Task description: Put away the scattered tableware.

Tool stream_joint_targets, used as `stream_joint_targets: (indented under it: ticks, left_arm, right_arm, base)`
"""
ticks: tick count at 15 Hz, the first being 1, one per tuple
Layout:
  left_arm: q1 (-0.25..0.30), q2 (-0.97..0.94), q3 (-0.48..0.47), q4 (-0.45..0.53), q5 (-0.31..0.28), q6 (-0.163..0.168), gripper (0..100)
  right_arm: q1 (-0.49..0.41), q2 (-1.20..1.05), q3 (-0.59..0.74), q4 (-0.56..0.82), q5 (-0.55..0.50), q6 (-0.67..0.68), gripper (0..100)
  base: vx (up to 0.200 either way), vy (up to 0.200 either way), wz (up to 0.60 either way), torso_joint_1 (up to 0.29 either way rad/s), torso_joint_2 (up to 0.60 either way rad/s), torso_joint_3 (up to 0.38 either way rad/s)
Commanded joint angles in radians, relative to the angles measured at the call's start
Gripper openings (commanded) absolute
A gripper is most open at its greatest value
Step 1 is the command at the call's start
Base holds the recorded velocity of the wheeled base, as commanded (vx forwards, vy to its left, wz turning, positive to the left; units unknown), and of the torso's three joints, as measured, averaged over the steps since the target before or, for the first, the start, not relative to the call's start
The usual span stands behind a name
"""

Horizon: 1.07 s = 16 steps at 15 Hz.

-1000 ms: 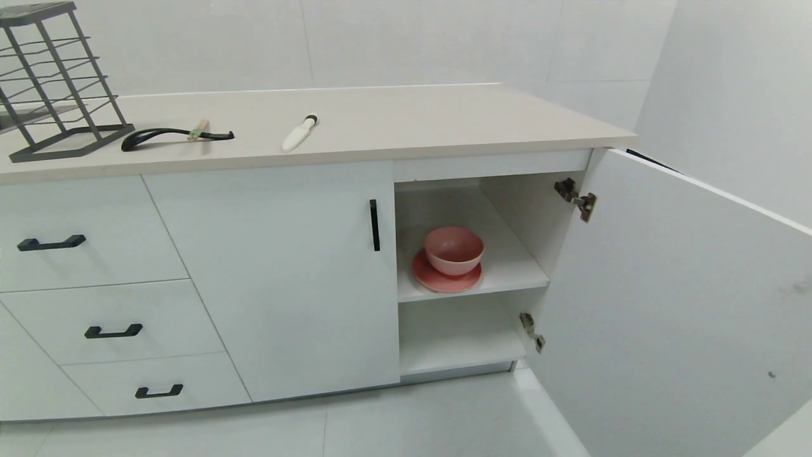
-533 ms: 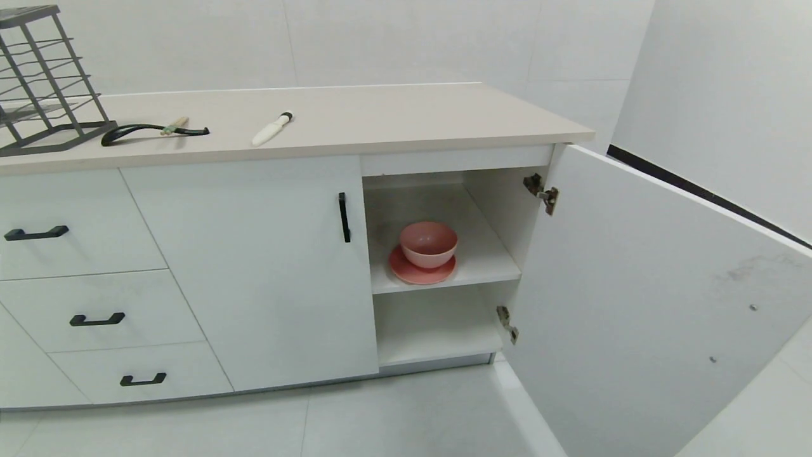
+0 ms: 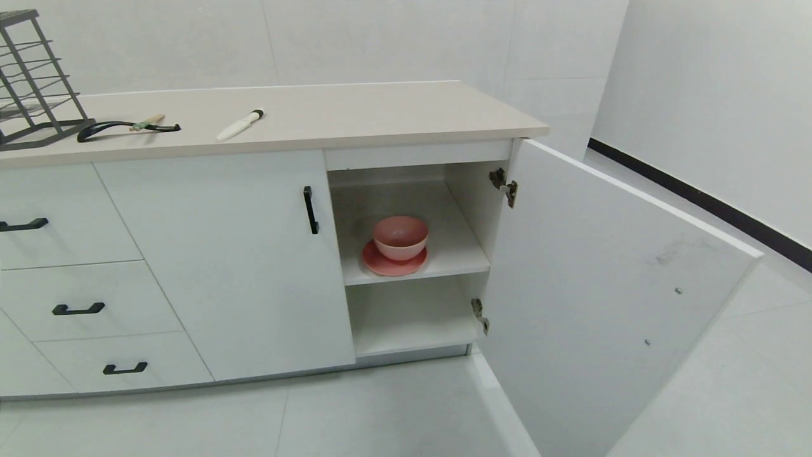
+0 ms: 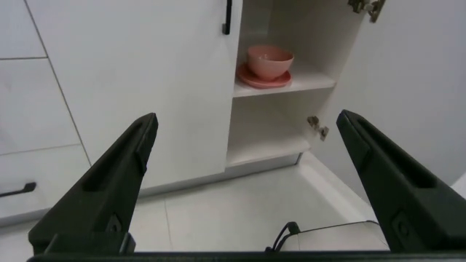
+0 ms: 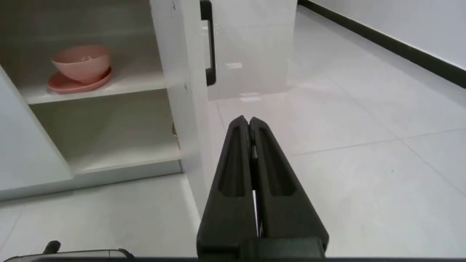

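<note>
I am seeing the pink bowl (image 3: 400,236) sitting on the pink plate (image 3: 380,266), both on the upper shelf inside the cabinet (image 3: 222,254), whose right door (image 3: 602,285) is standing wide open. A black ladle (image 3: 120,127) and a white utensil (image 3: 240,124) are lying on the cabinet's top. I am holding the left gripper (image 4: 247,120) spread wide before the cabinet. The right gripper (image 5: 251,122) is hanging near its open door, jaws pressed together, empty.
</note>
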Motion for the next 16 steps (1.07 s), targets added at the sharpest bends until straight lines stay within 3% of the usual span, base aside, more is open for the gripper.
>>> stream_joint_targets:
  ticks: [1,3,16]
  left_arm:
    - [0.0,0.0,0.0,-0.001,-0.001,0.003,100]
    - [0.0,0.0,0.0,-0.001,-0.001,0.0,100]
    - [0.0,0.0,0.0,-0.001,0.001,-0.003,100]
  right_arm:
    - [0.001,-0.001,0.0,0.0,0.0,0.0,0]
    - [0.001,-0.001,0.0,0.0,0.0,0.0,0]
    - [-0.001,-0.001,0.0,0.0,0.0,0.0,0]
  base:
    - [-0.2,0.0,0.0,0.007,0.01,0.002]
    - [-0.2,-0.1,0.0,0.005,0.0,0.002]
    - [0.0,-0.185,0.0,0.001,0.0,0.003]
